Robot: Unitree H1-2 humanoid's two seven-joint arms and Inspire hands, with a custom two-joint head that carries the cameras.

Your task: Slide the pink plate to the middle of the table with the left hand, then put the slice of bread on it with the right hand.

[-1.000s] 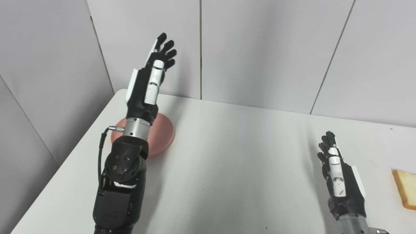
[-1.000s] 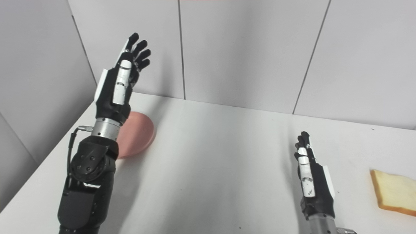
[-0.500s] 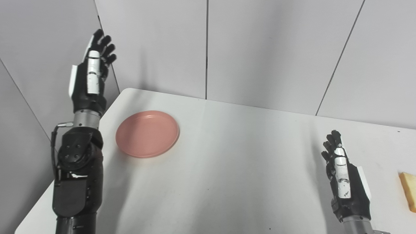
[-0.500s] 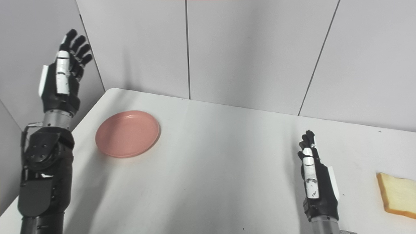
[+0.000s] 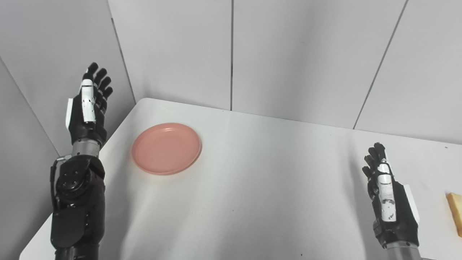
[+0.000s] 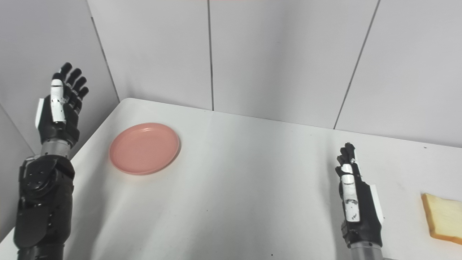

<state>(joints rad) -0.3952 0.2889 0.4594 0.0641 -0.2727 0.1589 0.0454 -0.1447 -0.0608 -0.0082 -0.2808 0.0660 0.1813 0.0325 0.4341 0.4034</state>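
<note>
From my station I see the white table [image 5: 260, 187] running back to a grey panelled wall [image 5: 288, 54]; the pink plate [image 5: 166, 148] lies flat on the tabletop near the far left corner, well left of the middle, with nothing on it; it touches neither hand. My left hand [image 5: 86, 108] is raised upright off the left edge of the table, beside the plate but clearly apart from it and above table level; its fingers [image 5: 97, 77] are stretched up and spread, holding nothing; its dark forearm rises from the bottom left corner of both views. My right hand [image 6: 355, 200] stands at the right side of the table, low and well back from the front edge; its fingers point up and away from me, extended and lying close side by side, and there is nothing in it; whether it rests on the surface or hangs just over it I cannot tell. The slice of bread [image 6: 442, 220] lies flat on the table at the far right, cut by the picture's edge in both views; only a thin strip of it shows in the left eye view; it is to the right of my right hand with bare tabletop between them; plate and bread are well apart, at opposite sides of the table.
</note>
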